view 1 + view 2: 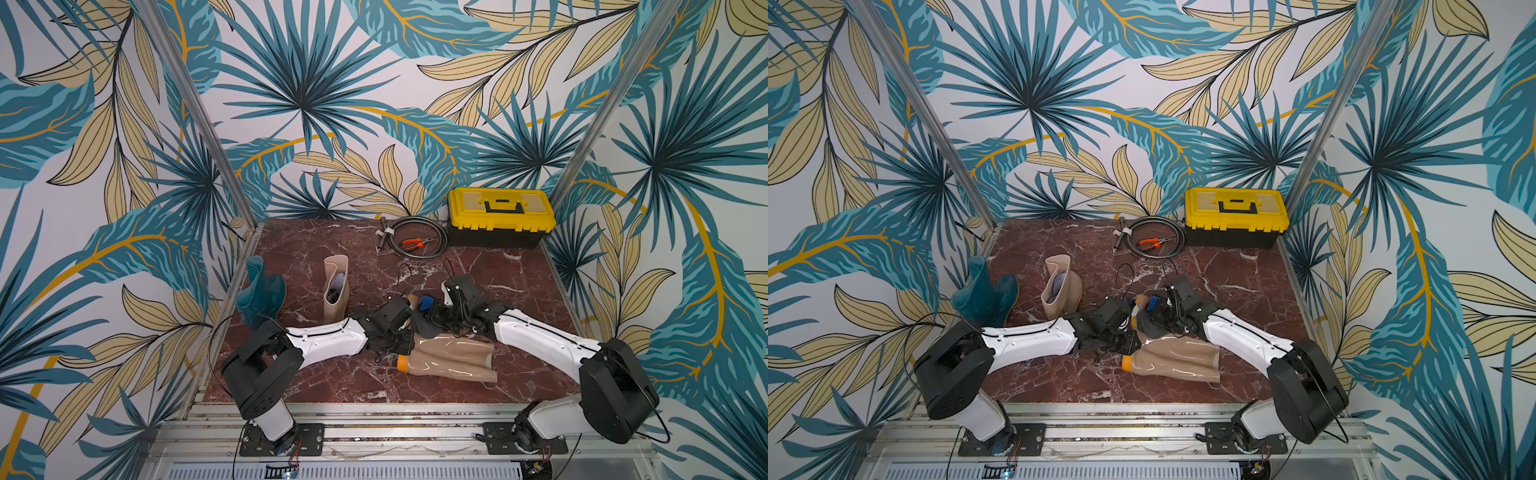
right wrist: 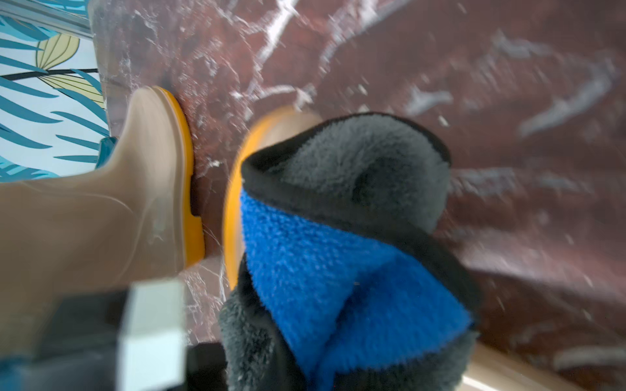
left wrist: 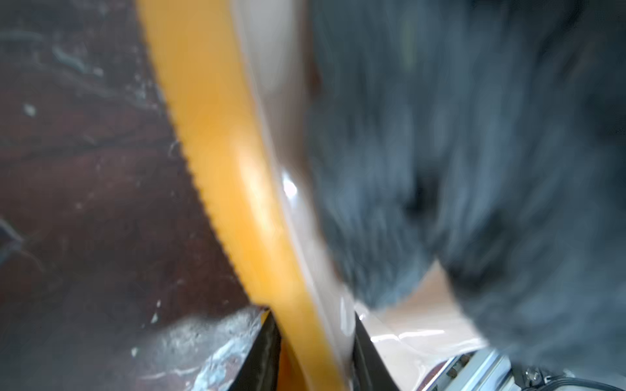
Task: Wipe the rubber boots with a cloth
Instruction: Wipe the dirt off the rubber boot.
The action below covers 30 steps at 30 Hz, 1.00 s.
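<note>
Nearest me, silver aluminium base rail [image 1: 395, 419]. Dark teal glossy rubber boot [image 1: 259, 295], standing; standing beige-tan boot [image 1: 336, 291]; left gripper [image 3: 313, 352], jaws pinching the orange sole [image 3: 216, 135] of the flat-lying beige-tan boot [image 1: 453, 357]; charcoal-and-blue fleece cloth [image 2: 338, 254] over its toe, clamped in right gripper [image 1: 444, 312]. I'd expect slick rubber slipping from that narrow pinch under wiping pressure.

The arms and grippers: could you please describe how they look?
Both match. The left arm and right arm have smooth white shells on the long links, bulky black joints and thin black cables looping outside. The left gripper and right gripper are black. No markings show.
</note>
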Each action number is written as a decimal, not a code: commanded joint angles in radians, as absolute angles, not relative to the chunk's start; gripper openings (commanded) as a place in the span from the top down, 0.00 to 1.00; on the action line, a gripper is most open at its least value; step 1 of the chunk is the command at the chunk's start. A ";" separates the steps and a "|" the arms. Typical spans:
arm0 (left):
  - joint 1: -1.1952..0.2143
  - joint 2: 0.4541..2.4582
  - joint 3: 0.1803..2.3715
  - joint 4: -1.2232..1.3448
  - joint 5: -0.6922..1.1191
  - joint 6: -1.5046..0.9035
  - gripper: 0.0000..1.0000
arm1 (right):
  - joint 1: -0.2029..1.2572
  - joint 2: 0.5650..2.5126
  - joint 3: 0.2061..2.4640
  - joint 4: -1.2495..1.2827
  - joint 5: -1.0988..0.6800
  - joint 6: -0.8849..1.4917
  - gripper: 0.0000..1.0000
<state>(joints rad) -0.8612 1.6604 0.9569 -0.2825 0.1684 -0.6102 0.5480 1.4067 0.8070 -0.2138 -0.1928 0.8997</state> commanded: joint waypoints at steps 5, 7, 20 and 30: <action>-0.842 1.610 1.009 -0.242 0.175 -0.507 0.34 | 0.542 1.280 0.732 -0.289 -0.102 0.899 1.00; -0.842 1.573 0.984 -0.242 0.174 -0.514 0.30 | 0.523 1.288 0.784 -0.303 -0.082 0.866 1.00; -0.937 1.547 0.858 -0.235 0.167 -0.632 0.39 | 0.497 1.598 1.060 -0.230 -0.226 0.878 1.00; -0.942 1.619 0.910 -0.233 0.117 -0.643 0.75 | 0.688 1.322 0.712 -0.284 -0.130 0.998 1.00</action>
<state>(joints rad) -0.9367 1.5848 0.8768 -0.2592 0.1307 -0.6525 0.6258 1.3499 0.7887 -0.2237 -0.1383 0.9310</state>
